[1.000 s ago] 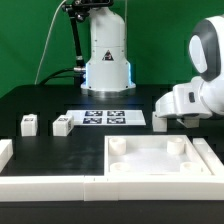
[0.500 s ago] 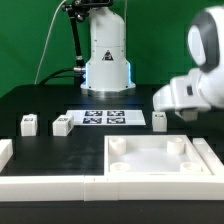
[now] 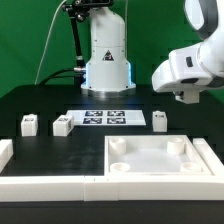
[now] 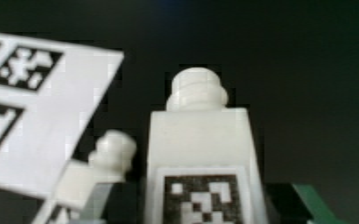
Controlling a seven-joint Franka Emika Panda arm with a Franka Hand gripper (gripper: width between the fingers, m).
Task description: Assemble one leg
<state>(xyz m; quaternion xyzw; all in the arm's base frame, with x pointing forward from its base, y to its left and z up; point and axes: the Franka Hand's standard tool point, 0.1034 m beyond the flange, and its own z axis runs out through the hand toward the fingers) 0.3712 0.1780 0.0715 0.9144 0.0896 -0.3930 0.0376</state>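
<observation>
Above the counter the fingers (image 3: 186,96) hold a leg, closed on it. They should keep gripping its flat sides.

You have open tabletop (image 3: 72,150) at the near left, between the left leg (image 3: 29,124), the middle leg (image 3: 62,126) and the large panel (image 3: 160,160). On the right, the right leg (image 3: 160,120) stands just beside the marker board (image 3: 105,118), with the panel's far rim near it. The robot base (image 3: 107,60) blocks the far middle.
</observation>
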